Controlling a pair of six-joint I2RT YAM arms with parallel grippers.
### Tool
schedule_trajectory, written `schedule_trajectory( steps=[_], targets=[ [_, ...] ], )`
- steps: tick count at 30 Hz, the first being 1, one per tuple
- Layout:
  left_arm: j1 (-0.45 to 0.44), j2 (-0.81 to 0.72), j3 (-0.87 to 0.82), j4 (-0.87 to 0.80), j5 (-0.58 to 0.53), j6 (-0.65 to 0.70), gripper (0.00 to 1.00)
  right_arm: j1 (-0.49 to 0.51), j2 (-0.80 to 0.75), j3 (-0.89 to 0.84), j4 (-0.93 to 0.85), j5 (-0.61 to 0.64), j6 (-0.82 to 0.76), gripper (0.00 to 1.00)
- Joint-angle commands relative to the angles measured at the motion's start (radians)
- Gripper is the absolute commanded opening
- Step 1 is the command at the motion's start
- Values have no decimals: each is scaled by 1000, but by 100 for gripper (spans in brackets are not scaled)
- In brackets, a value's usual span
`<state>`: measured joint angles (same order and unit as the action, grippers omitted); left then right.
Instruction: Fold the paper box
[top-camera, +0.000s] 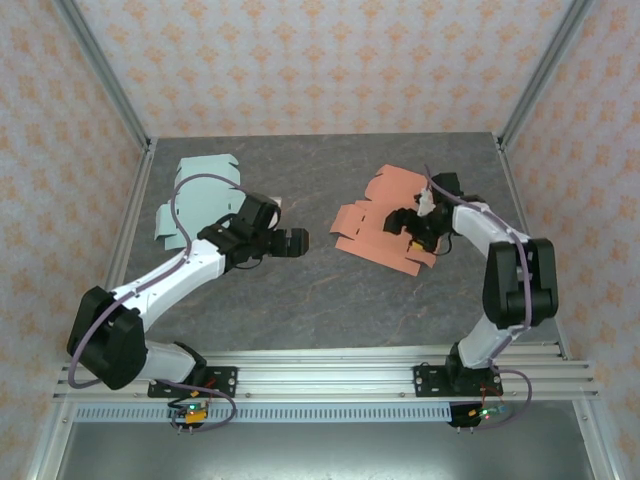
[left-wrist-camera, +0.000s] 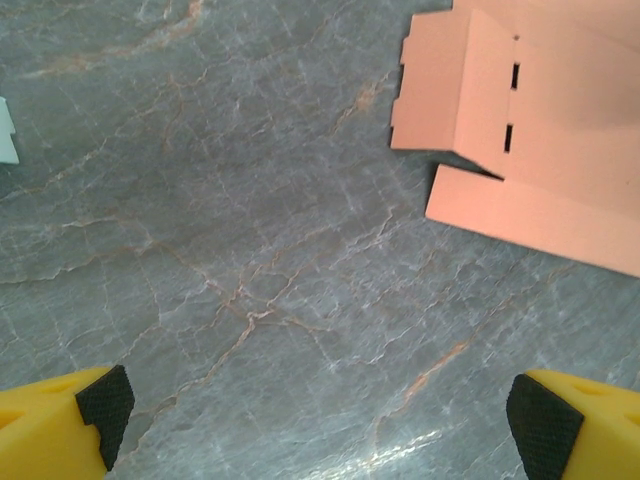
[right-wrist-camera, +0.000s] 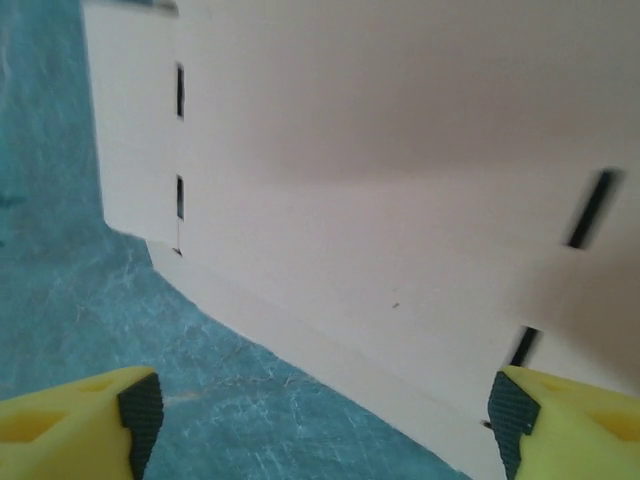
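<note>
Nothing pins the paper box: the left gripper, jaws wide apart, hangs over the table with the box at its 3 o'clock. The right gripper, jaws also apart, tips low over the sheet's near edge and could shove it instead of lifting a flap; the box lies at 3 o'clock from table centre

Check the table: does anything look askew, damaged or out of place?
Nothing looks torn or spilled. The orange box blank lies skewed to the edges of the table and is mostly flat. The pale green blank sits off at the far left, partly under the left arm.
</note>
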<state>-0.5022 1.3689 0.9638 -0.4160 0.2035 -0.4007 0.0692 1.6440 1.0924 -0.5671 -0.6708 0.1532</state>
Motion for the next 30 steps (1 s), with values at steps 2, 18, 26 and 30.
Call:
schedule_trajectory(
  steps=[2, 18, 26, 30],
  targets=[
    [-5, 29, 6, -5, 45, 1, 100, -116, -53, 55, 3, 232, 2, 89],
    [-6, 75, -5, 66, 125, -38, 100, -43, 177, 171, -123, 100, -103, 77],
    [-6, 94, 8, 62, 133, -29, 100, 29, -8, 62, -138, -153, -107, 79],
    [-6, 102, 7, 68, 140, -30, 100, 13, -55, 33, -131, 2, -80, 81]
  ],
)
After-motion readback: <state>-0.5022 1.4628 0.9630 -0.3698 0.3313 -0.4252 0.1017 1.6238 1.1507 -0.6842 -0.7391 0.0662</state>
